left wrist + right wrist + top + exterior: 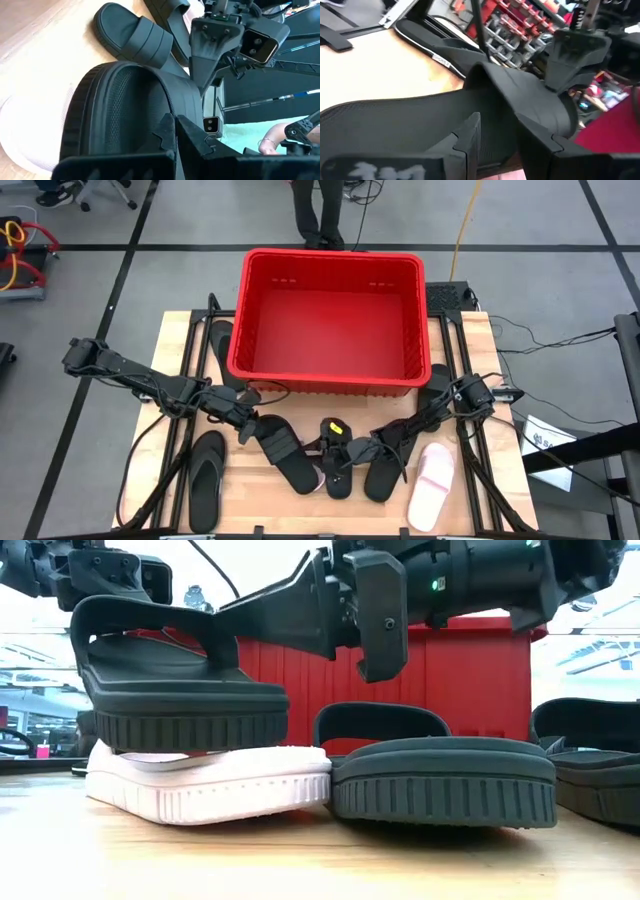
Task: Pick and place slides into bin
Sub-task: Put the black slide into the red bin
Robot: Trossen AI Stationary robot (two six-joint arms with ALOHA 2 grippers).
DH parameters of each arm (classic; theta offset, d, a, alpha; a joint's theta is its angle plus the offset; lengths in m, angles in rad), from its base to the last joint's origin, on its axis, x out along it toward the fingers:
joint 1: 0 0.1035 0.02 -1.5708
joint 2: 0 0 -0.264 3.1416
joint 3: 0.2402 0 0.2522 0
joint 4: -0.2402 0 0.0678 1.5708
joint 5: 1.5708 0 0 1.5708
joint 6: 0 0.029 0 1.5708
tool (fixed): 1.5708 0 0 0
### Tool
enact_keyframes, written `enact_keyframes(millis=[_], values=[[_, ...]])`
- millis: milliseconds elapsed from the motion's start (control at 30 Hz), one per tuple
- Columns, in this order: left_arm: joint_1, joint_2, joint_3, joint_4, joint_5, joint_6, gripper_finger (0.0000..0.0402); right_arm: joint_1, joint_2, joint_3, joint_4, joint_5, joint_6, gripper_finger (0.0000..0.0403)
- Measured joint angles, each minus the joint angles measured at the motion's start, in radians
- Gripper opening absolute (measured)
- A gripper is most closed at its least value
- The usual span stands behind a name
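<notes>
Your left gripper [262, 426] clamped on black slide [283, 451], lower centre; right gripper [352, 452] part open at another slide's strap [520, 100]. Bin [330, 380] top centre.

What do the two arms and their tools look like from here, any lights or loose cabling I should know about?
Both arms are dark, near-black, jointed links with black cables running along them. The left tool and right tool each end in two flat, angular black fingers. The low view shows a small green light on a wrist housing. A boxy black camera module sits on the right wrist.
</notes>
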Motion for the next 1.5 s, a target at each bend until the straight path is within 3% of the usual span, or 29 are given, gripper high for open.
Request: enact_keyframes(millis=[133, 400, 867, 1033, 1233, 1500], values=[[0.0, 0.0, 0.0, 0.0, 0.0, 0.0, 0.0, 0.017, -0.002, 0.001, 0.039, 0.081, -0.061, 0.0109], [0.0, 0.0, 0.0, 0.0, 0.0, 0.0, 0.0, -0.019, -0.002, 0.001, -0.029, 0.069, 0.049, 0.0109], [0.0, 0.0, 0.0, -0.002, 0.0, 0.001, 0.0, -0.077, -0.002, 0.001, -0.014, -0.015, 0.057, 0.0108], [0.0, 0.0, 0.0, -0.004, 0.001, 0.001, 0.0, -0.078, -0.002, 0.001, 0.008, -0.006, 0.081, 0.0079], [-0.001, 0.0, 0.0, -0.013, 0.01, 0.001, 0.0, -0.079, -0.002, 0.0, 0.008, 0.009, 0.15, 0.0011], [-0.001, 0.0, 0.0, -0.036, 0.011, 0.004, 0.0003, -0.079, -0.002, 0.0, 0.002, 0.001, 0.175, 0.0004]])
